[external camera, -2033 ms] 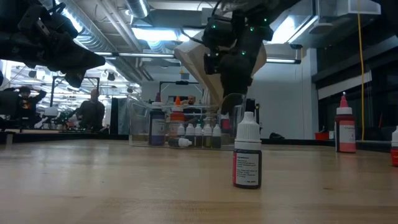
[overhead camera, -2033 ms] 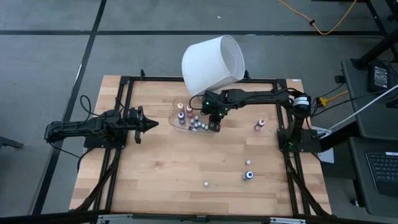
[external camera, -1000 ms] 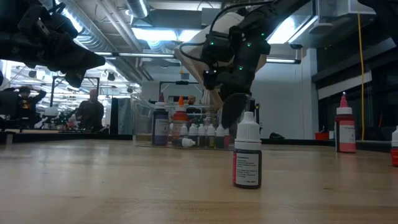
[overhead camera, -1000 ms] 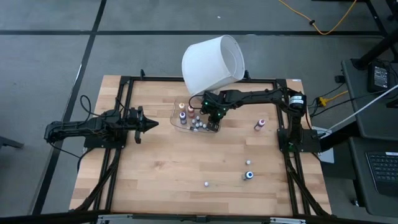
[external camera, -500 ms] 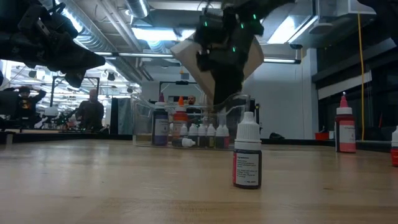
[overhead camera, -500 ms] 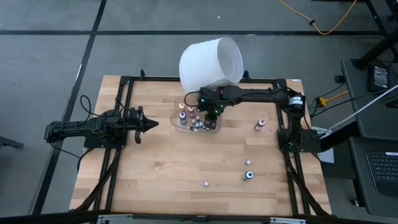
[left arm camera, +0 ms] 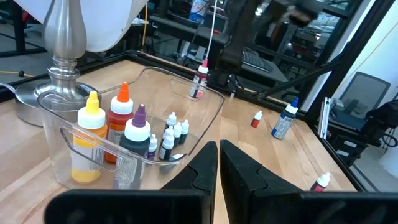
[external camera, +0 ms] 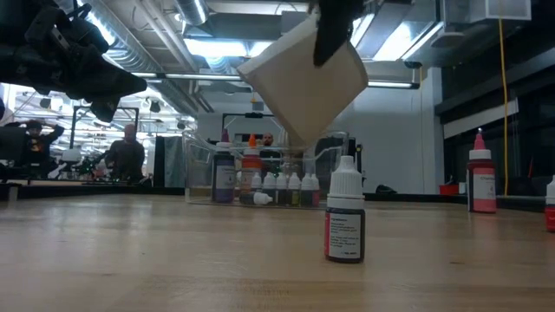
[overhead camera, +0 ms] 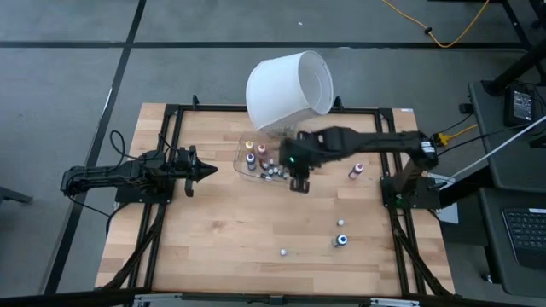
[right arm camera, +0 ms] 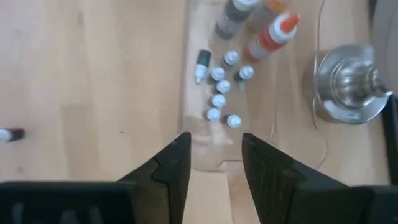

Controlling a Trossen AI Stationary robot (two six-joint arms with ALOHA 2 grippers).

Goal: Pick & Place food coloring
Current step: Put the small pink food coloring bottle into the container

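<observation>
The food coloring is a set of tiny bottles. Several white-capped ones (right arm camera: 219,99) stand in the clear tray (overhead camera: 243,166) beside taller orange, yellow and purple-capped bottles (left arm camera: 123,118); one (right arm camera: 201,64) lies on its side. Loose bottles stand on the table: a pink-capped one (overhead camera: 357,170), a blue-capped one (overhead camera: 340,240) and two tiny ones (overhead camera: 340,223), (overhead camera: 282,252). My right gripper (right arm camera: 216,137) is open and empty, raised above the tray's near right end (overhead camera: 299,179). My left gripper (overhead camera: 212,170) is shut, hovering left of the tray.
A lamp with a big white shade (overhead camera: 290,85) and a metal foot (right arm camera: 348,81) stands just beyond the tray. A white-capped bottle (external camera: 344,221) stands close to the low camera. Bare wood lies left of and in front of the tray.
My right gripper has risen out of the tray, high above the table, and drawn back a little toward the near right. The bottles in the tray have stayed where they were.
</observation>
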